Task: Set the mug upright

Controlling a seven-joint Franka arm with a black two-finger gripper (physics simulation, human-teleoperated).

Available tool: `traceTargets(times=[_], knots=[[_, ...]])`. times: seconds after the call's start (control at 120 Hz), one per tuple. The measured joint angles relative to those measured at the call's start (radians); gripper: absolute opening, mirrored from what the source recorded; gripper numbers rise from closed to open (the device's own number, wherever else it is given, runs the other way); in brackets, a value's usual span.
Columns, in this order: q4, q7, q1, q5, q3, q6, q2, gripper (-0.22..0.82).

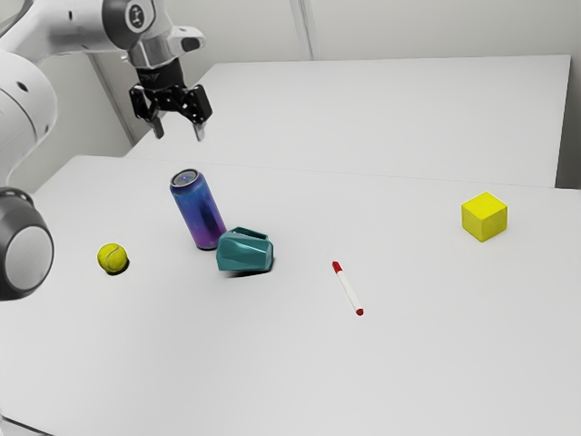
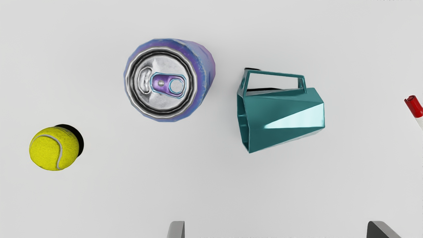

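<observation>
- In the exterior view, the white arm [image 1: 68, 27] is coming in from the exterior view's left, and its black tool [image 1: 180, 134] is hanging in the air, above and well apart from the can [image 1: 200, 213].
- The tool is standing wide open, and it is holding nothing.
- The can, blue going into purple, is standing upright on the white bench [image 1: 272, 363].
- The teal mug [image 1: 243, 252] is lying on its side just beside the can, toward the exterior view's right and a little nearer to the camera.
- The tennis ball [image 1: 112, 257] is resting near the can, toward the exterior view's left.
- The white marker with red ends [image 1: 349, 289] is lying toward the exterior view's right of the can, farther off than the mug.
- The yellow cube [image 1: 484, 218] is sitting well apart from the can, also toward the exterior view's right.
- In the wrist view, the two fingers of the tool [image 2: 276, 229] are keeping a wide gap, and nothing is being gripped between them.
- The mug is lying near the can but is not touching it; its open mouth [image 2: 244, 122] is facing the can's side, and its base is pointing away from the can.
- The ball is resting on the can's other side from the mug.
- The marker is showing one red end, beyond the mug from the can.
</observation>
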Motion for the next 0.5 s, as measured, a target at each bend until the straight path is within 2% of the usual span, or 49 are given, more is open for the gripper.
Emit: traceTargets(times=[0.167, 0.242, 0.417, 0.5], knots=[[0.004, -0.001, 0.015, -0.008, -0.010, -0.022, -0.009, 0.60], [-0.033, -0.003, 0.020, -0.069, -0.010, -0.026, -0.038, 0.60], [-0.396, -0.008, 0.004, -0.121, -0.054, 0.104, -0.240, 0.60], [-0.521, -0.015, 0.008, -0.121, -0.074, 0.172, -0.325, 0.60]])
